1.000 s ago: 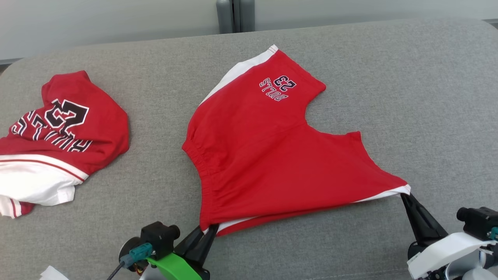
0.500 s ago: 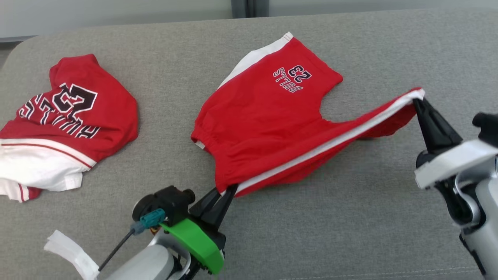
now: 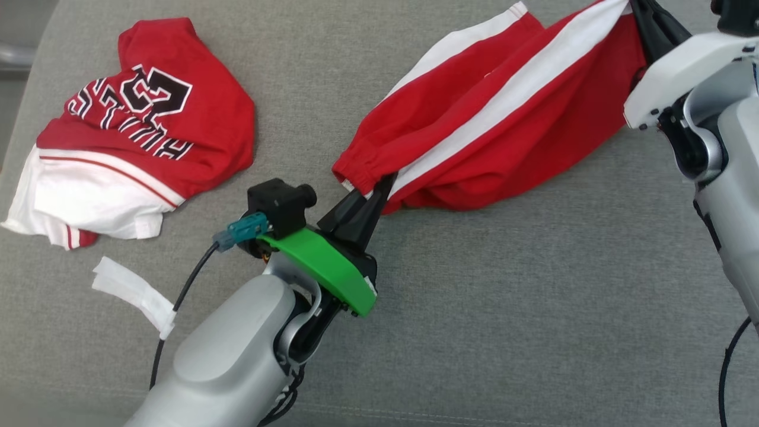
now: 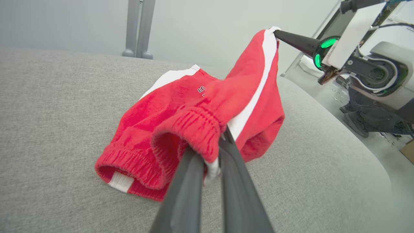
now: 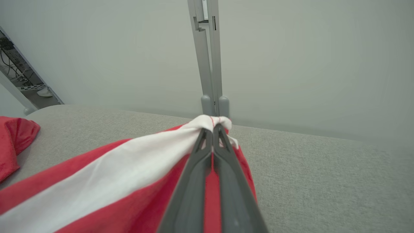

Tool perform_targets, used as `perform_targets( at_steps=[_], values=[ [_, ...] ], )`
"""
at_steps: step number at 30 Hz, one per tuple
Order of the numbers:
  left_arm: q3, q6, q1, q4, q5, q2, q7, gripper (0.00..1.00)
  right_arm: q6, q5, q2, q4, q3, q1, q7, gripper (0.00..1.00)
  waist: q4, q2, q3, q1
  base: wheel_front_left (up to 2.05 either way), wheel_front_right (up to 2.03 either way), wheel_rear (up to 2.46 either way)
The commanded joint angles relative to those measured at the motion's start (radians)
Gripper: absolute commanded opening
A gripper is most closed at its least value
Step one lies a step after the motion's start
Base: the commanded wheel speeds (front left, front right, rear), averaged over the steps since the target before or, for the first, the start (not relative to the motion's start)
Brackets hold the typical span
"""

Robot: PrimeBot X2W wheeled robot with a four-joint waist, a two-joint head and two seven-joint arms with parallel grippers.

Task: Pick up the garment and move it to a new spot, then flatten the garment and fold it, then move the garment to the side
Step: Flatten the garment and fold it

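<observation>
I see the red shorts point(image 3: 492, 118) half lying on the grey couch point(image 3: 504, 308). My left gripper point(image 3: 379, 185) is clamped on the waistband, and my right gripper point(image 5: 213, 128) pinches the raised leg hem.

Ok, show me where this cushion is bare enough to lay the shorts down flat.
Widest bare patch: the grey cushion nearer the robot than the shorts, between the left end effector and the right arm. A narrower gap runs between the jersey and the shorts. Crowded: the left side, with the jersey and a white strip.
</observation>
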Motion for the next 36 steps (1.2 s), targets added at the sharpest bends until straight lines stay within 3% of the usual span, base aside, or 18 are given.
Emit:
perform_targets(
  at_steps=[1, 9, 10, 11, 12, 19, 30, 36],
  values=[
    [0.008, -0.01, -0.028, 0.026, -0.021, -0.022, -0.004, 0.0, -0.001, -0.011, 0.012, 0.057, 0.006, -0.047, -0.01, 0.0, 0.07, 0.0, 0.067, 0.0001, 0.0, 0.0, 0.0],
    [-0.01, -0.032, -0.147, 0.176, -0.051, -0.104, -0.029, 0.0, -0.001, -0.052, 0.061, 0.347, 0.059, -0.237, -0.09, 0.0, 0.132, 0.0, 0.128, 0.0001, 0.0, 0.0, 0.0],
    [-0.016, -0.033, -0.158, 0.196, -0.045, -0.109, -0.034, 0.08, -0.001, -0.051, 0.068, 0.378, 0.055, -0.252, -0.106, 0.0, 0.134, 0.0, 0.131, 0.0001, 0.0, 0.0, 0.0],
    [-0.022, -0.034, -0.166, 0.209, -0.034, -0.112, -0.039, 0.37, -0.001, -0.055, 0.075, 0.399, 0.057, -0.261, -0.119, 0.23, 0.136, 0.0, 0.133, 0.0001, 0.0, 0.0, 0.0],
    [-0.023, -0.034, -0.174, 0.223, -0.027, -0.118, -0.046, 1.0, -0.001, -0.059, 0.082, 0.422, 0.061, -0.268, -0.136, 1.0, 0.138, 0.0, 0.134, 0.0001, 0.0, 0.0, 0.0],
    [0.0, -0.035, -0.149, 0.26, 0.019, -0.124, -0.066, 1.0, -0.001, -0.016, 0.088, 0.483, 0.11, -0.25, -0.198, 1.0, 0.119, 0.0, 0.103, 0.0001, 0.0, 0.0, 0.0],
    [0.313, 0.007, 0.093, 0.049, 0.238, -0.088, -0.065, 1.0, 0.0, 0.095, 0.015, 0.529, 0.178, -0.153, -0.177, 1.0, 0.111, 0.0, 0.054, 0.0001, 0.0, 0.0, 0.0],
    [0.504, 0.026, 0.205, -0.084, 0.389, -0.112, -0.064, 1.0, -0.001, 0.138, 0.005, 0.541, 0.203, -0.129, -0.15, 1.0, 0.128, 0.0, 0.065, 0.0001, 0.0, 0.0, 0.0]
  ],
)
